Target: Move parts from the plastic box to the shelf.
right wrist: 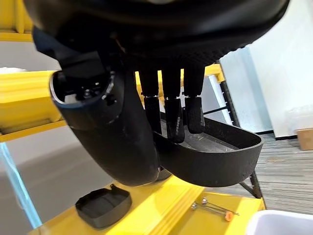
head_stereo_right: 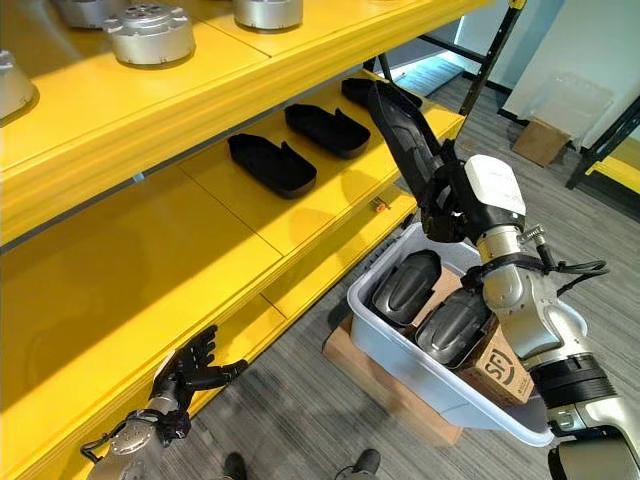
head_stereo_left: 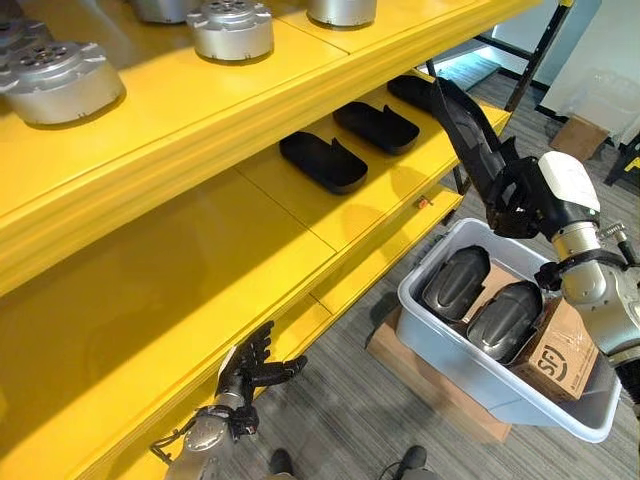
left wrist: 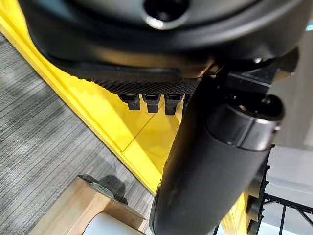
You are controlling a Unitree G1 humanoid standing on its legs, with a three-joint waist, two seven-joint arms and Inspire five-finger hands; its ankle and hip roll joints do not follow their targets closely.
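My right hand (head_stereo_left: 520, 205) is shut on a long black curved shell part (head_stereo_left: 468, 125), held up over the grey plastic box (head_stereo_left: 430, 322) and tilted toward the yellow shelf's (head_stereo_left: 330, 225) middle level. In the right wrist view its fingers (right wrist: 171, 115) curl over the part's rim (right wrist: 215, 152) with the thumb underneath. Two dark shell parts (head_stereo_left: 455, 280) (head_stereo_left: 505, 315) lie in the box. Three black parts (head_stereo_left: 322, 160) (head_stereo_left: 376, 126) (head_stereo_left: 410, 90) rest in a row on the shelf. My left hand (head_stereo_left: 250, 375) hangs open, low by the shelf's bottom edge.
A cardboard carton (head_stereo_left: 560, 355) stands inside the plastic box, which sits on a flat brown base (head_stereo_left: 420, 378). Round silver metal parts (head_stereo_left: 232, 28) (head_stereo_left: 60, 80) stand on the upper shelf. A cardboard box (head_stereo_left: 580, 135) and a black rack frame (head_stereo_left: 530, 60) stand behind on the floor.
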